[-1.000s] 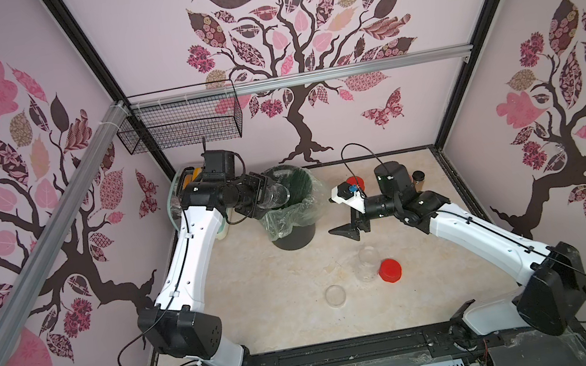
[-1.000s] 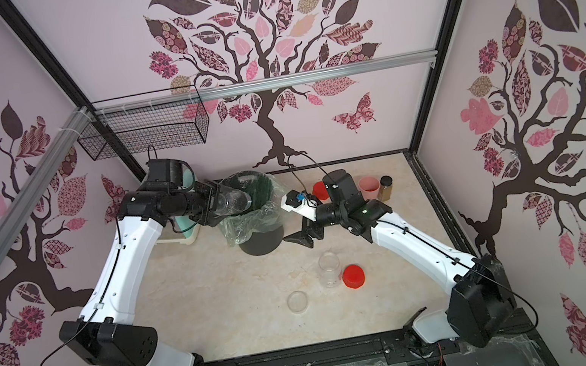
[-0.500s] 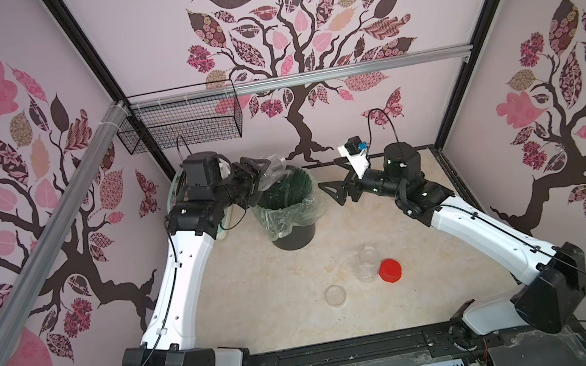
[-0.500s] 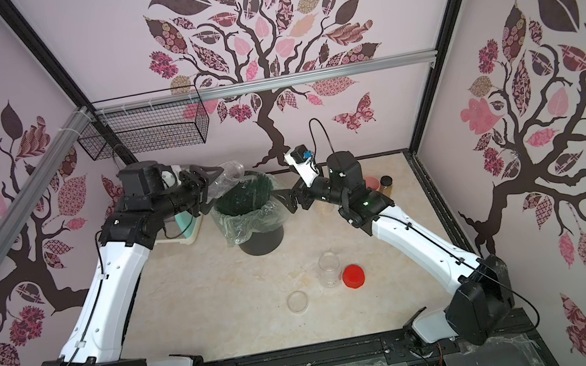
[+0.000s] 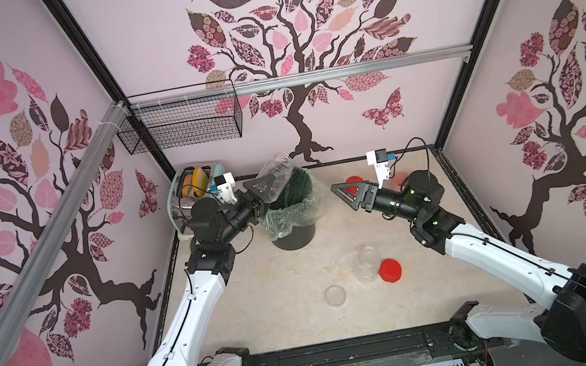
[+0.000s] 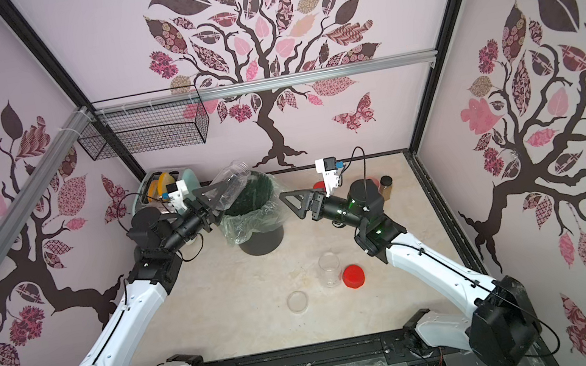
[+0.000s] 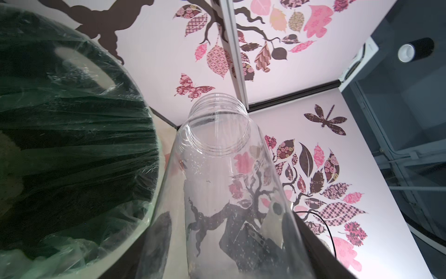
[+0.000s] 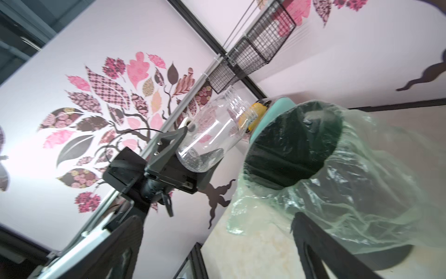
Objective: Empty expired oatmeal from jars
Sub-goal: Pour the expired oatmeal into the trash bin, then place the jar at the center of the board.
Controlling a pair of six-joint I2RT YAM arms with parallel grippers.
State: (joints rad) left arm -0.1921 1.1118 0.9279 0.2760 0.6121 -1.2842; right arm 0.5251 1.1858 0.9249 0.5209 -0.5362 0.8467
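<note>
My left gripper point(image 5: 263, 192) point(image 6: 212, 200) point(image 7: 224, 253) is shut on the base of a clear lidless jar point(image 5: 276, 178) point(image 6: 232, 185) point(image 7: 224, 174) point(image 8: 214, 130). It holds the jar tilted, mouth up, above the left rim of the lined bin point(image 5: 294, 237) point(image 6: 261, 242) point(image 8: 289, 154). Of the oatmeal, only fine specks point(image 7: 200, 166) cling inside that jar. My right gripper point(image 5: 345, 193) point(image 6: 290, 202) point(image 8: 217, 246) hangs open and empty, raised just right of the bin. A second lidless jar point(image 5: 368, 263) point(image 6: 329, 270) stands on the table. A red-lidded jar point(image 5: 353, 181) point(image 6: 319, 186) shows partly behind the right gripper.
A red lid point(image 5: 390, 271) point(image 6: 353, 276) and a clear lid point(image 5: 335, 295) point(image 6: 298, 302) lie beside the standing jar. A pink cup point(image 5: 400, 177) and a brown bottle point(image 6: 386, 187) stand back right. A toaster point(image 5: 186, 197) sits back left under a wire basket point(image 5: 180, 124).
The left gripper has raised the jar a little and turned its mouth upward. The right arm has risen a little beside the bin.
</note>
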